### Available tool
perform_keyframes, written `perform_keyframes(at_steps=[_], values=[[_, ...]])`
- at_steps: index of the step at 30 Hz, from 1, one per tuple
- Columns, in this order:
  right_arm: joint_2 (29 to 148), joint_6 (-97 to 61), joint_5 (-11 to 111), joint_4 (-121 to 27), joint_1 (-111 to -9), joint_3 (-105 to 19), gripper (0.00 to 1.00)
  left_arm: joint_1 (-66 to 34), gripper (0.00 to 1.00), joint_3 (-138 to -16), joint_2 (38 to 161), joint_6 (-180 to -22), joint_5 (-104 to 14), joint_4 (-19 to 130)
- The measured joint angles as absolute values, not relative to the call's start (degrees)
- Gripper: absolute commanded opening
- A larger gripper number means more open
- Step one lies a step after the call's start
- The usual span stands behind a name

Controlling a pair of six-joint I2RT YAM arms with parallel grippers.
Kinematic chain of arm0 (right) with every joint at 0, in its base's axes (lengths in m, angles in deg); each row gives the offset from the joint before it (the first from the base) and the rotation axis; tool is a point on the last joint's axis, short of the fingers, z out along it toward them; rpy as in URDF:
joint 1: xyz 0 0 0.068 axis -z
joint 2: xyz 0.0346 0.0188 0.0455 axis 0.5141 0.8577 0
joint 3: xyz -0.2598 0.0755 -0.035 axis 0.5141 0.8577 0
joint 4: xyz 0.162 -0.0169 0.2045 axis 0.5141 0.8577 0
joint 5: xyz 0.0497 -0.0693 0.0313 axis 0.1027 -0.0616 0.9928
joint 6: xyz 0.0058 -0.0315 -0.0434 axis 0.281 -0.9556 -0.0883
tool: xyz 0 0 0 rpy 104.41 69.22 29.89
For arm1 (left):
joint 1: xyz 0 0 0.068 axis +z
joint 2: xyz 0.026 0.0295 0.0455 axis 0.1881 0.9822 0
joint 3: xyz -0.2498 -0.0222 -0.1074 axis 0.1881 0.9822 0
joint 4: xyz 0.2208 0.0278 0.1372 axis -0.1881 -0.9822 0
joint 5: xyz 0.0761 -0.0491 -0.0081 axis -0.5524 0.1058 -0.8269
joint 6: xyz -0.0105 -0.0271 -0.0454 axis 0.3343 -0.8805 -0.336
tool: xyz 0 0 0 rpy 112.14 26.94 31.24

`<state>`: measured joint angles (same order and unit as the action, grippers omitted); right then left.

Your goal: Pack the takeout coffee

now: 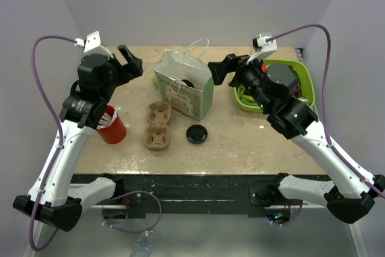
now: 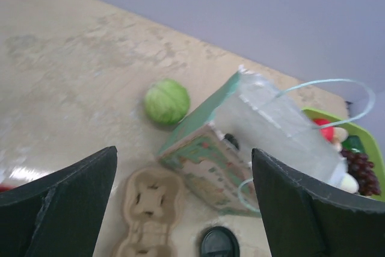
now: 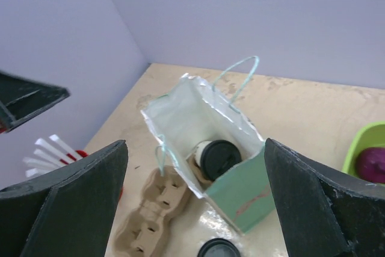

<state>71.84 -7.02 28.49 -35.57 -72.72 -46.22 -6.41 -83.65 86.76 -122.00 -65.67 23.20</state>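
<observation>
The takeout coffee (image 3: 218, 158), a small white cup with a black lid, sits tilted inside the open paper bag (image 3: 240, 194). From above, only its dark lid (image 1: 187, 82) shows in the mouth of the bag (image 1: 195, 97). My left gripper (image 1: 130, 61) hovers open to the left of the bag and holds nothing. My right gripper (image 1: 219, 70) hangs open just right of the bag's top, also holding nothing. In the wrist views the left gripper (image 2: 183, 154) and right gripper (image 3: 195, 145) both have their jaws spread wide, well above the bag (image 2: 258, 130).
A cardboard cup carrier (image 1: 159, 126) lies in front of the bag, with a loose flat black lid (image 1: 197, 133) to its right. A red cup of white utensils (image 1: 111, 126) stands at the left. A green bin (image 1: 304, 76) of food sits at the right. A green ball (image 2: 166, 102) lies behind the bag.
</observation>
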Motion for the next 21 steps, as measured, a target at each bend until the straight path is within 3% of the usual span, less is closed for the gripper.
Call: perform_keyframes(at_steps=[5, 11, 21], values=[[68.32, -9.27, 23.14, -34.74, -72.72, -40.43, 0.98, -6.41, 0.8, -78.01, 82.19, -126.67, -74.35, 11.55], [69.11, -11.45, 19.16, -28.7, -72.72, -37.72, 0.98, -6.41, 0.74, -75.0, 81.25, -131.05, -79.58, 0.9], [69.33, -14.47, 16.47, -24.01, -72.72, -37.13, 0.98, -6.41, 0.59, -67.48, 75.17, -131.44, -79.12, -3.91]])
